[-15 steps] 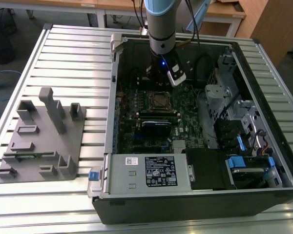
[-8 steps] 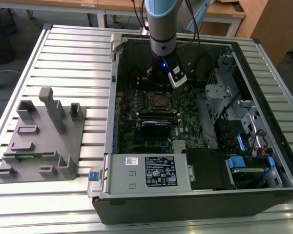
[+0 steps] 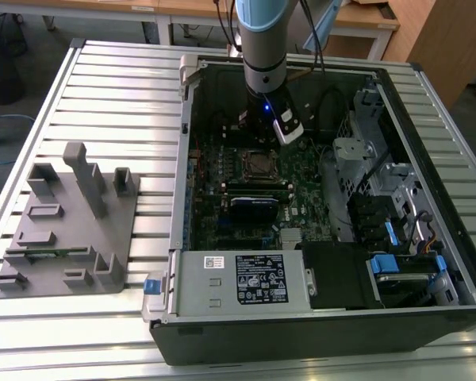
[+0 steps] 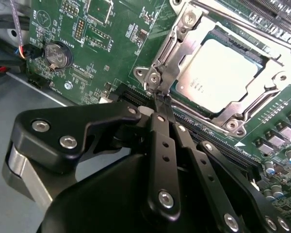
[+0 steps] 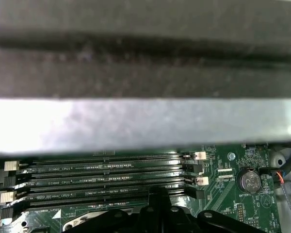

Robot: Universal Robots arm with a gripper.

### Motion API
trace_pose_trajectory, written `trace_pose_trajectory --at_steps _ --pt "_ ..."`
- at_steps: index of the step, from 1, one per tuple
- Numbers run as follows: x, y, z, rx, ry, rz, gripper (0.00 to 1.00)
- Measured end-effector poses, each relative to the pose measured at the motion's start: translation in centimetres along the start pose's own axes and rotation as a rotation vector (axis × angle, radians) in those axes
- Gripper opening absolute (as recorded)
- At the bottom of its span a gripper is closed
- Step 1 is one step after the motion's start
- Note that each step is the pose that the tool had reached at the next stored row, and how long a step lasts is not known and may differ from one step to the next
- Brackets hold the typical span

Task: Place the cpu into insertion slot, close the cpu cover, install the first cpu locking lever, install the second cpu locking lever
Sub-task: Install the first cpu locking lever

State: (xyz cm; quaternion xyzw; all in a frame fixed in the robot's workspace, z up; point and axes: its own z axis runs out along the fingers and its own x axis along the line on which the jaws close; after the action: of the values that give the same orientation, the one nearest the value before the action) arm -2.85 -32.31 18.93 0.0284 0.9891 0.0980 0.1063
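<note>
We count one open computer case (image 3: 428, 262) on one slatted table (image 3: 103, 87), and one robot arm (image 3: 262, 40) above it with one gripper (image 4: 157, 104). Inside the case there is one green motherboard (image 3: 301, 178), one cpu (image 4: 223, 68) under one cpu cover (image 4: 184, 43), and one grey power supply box (image 3: 238, 282). In the first wrist view we count four long memory slots (image 5: 106, 177) and one round coin battery (image 5: 248, 180). Beside the case stands one grey fixture block (image 3: 71, 230).
</note>
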Motion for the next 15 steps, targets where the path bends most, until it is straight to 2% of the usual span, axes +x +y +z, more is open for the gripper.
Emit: trace_pose_trajectory --at_steps 6,12,15 --pt "-0.11 0.07 -0.16 -0.002 -0.0009 0.0 0.11" --pt "-0.35 0.26 -1.2 -0.0004 -0.0001 0.0 0.11" --pt "-0.38 0.29 -1.29 -0.0006 -0.0002 0.0 0.11"
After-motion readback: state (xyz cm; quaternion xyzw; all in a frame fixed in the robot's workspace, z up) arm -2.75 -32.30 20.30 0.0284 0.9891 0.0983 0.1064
